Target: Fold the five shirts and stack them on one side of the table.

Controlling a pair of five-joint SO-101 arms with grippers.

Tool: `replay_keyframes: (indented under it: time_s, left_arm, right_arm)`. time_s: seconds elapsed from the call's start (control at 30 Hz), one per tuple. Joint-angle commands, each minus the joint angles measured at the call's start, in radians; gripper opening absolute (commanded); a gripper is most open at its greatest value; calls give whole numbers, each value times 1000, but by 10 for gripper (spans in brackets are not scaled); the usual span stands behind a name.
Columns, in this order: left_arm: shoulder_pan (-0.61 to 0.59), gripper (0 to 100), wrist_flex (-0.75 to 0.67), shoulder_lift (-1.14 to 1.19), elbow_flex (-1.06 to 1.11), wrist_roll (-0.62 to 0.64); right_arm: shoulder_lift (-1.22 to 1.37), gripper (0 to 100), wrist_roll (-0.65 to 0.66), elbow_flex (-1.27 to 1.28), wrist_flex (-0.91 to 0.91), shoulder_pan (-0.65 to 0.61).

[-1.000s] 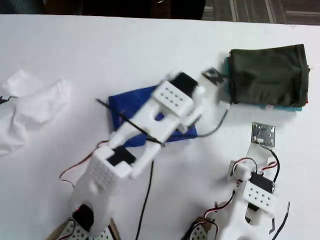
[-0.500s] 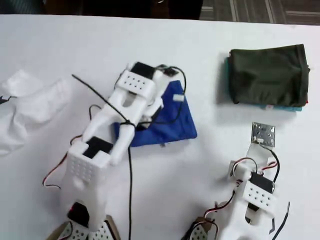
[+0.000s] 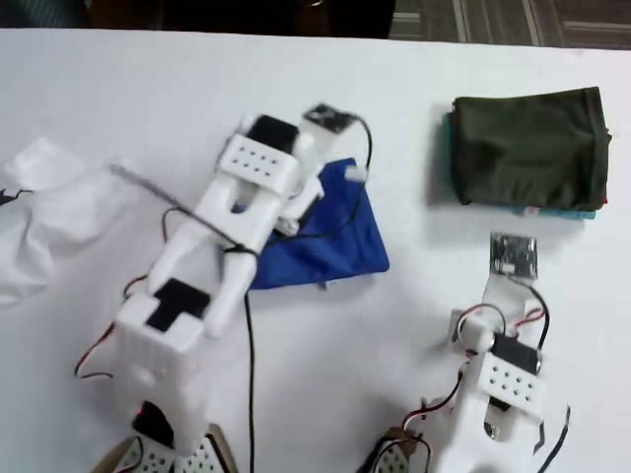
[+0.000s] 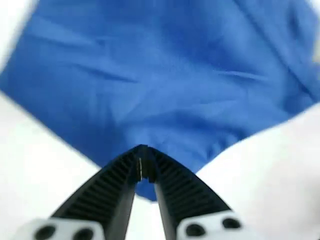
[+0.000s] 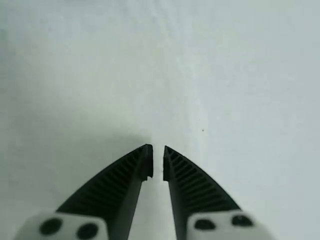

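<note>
A folded blue shirt (image 3: 330, 236) lies mid-table, partly under my left arm (image 3: 258, 168). In the left wrist view my left gripper (image 4: 144, 167) is shut, its tips touching just above the near edge of the blue shirt (image 4: 160, 80), with no cloth seen between them. A folded dark green shirt (image 3: 527, 148) tops a stack at the back right, with teal and red edges (image 3: 552, 211) showing under it. A crumpled white shirt (image 3: 49, 217) lies at the far left. My right gripper (image 5: 157, 162) is shut to a thin slit over bare table (image 5: 200, 75).
My right arm (image 3: 503, 370) stands at the front right, in front of the stack. Black and red cables (image 3: 246, 355) trail from the left arm over the table front. The table's back edge (image 3: 296, 33) runs along the top, with dark floor behind.
My left arm swung left across the blue shirt, uncovering its right part, which now shows as a tapered fold. The right arm shifted slightly.
</note>
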Motion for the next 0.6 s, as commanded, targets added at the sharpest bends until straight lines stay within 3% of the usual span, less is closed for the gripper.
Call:
replay_keyframes:
  time_s: [0.0,0.23,0.4,0.57]
  left_arm:
    - [-61,24,66,-160,-53,-29]
    - [-290,32,58,-373,119,-104]
    - [-433,93,-5,-491,329,-152]
    - [-589,99,-160,-586,576,-160]
  right_arm:
    - [-15,55,-3,-203,96,-59]
    - [77,56,-29,-485,183,-295]
    - [407,59,-118,-720,188,-441]
    - [809,60,-166,-1025,245,-550]
